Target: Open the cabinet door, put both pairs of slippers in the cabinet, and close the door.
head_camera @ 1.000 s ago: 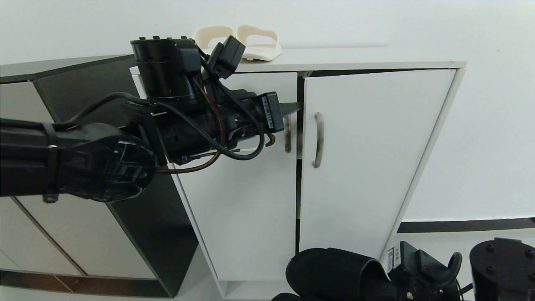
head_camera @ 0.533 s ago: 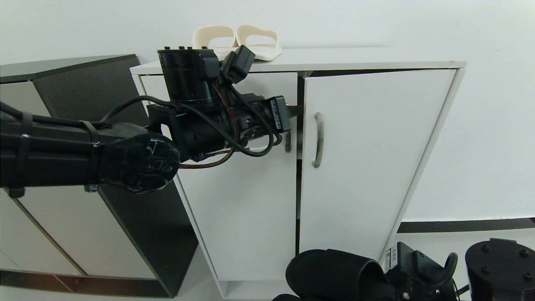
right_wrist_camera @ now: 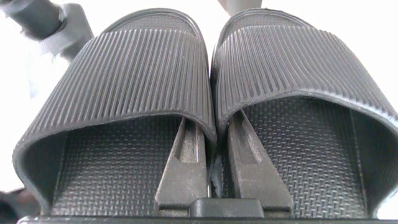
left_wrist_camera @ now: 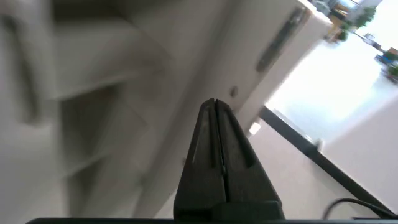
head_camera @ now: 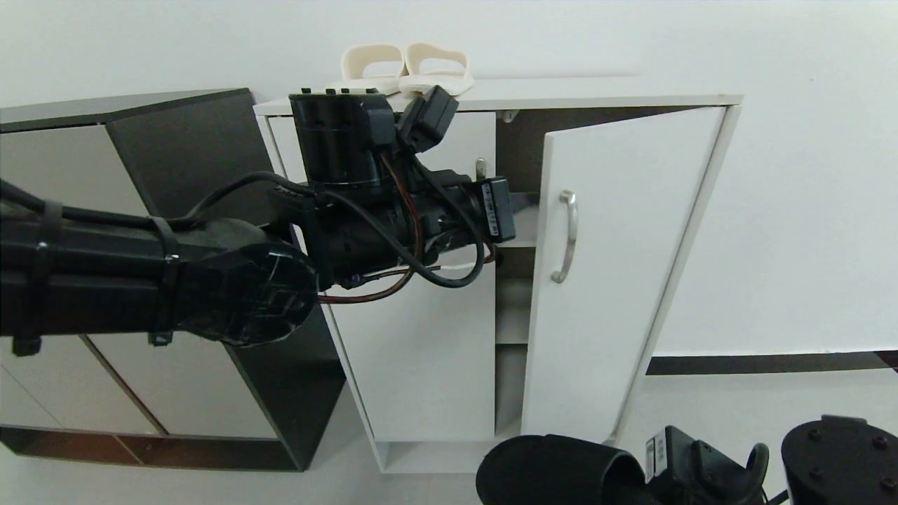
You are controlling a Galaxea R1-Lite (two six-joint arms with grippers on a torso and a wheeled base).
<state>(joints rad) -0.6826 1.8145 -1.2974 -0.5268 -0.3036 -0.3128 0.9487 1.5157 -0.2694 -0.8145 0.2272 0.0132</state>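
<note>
The black slippers (right_wrist_camera: 149, 74) look light, soft and ribbed, so easy to grip. The right gripper (right_wrist_camera: 214, 146) pinches their 2 adjoining sides together, low in front of the cabinet (head_camera: 596, 90). The cream pair (head_camera: 407, 66) lies on the cabinet top and probably suits the same hold. The left gripper (left_wrist_camera: 214, 109), clenched on nothing, sits in the cabinet's gap beside the half-open door (head_camera: 617, 266).
</note>
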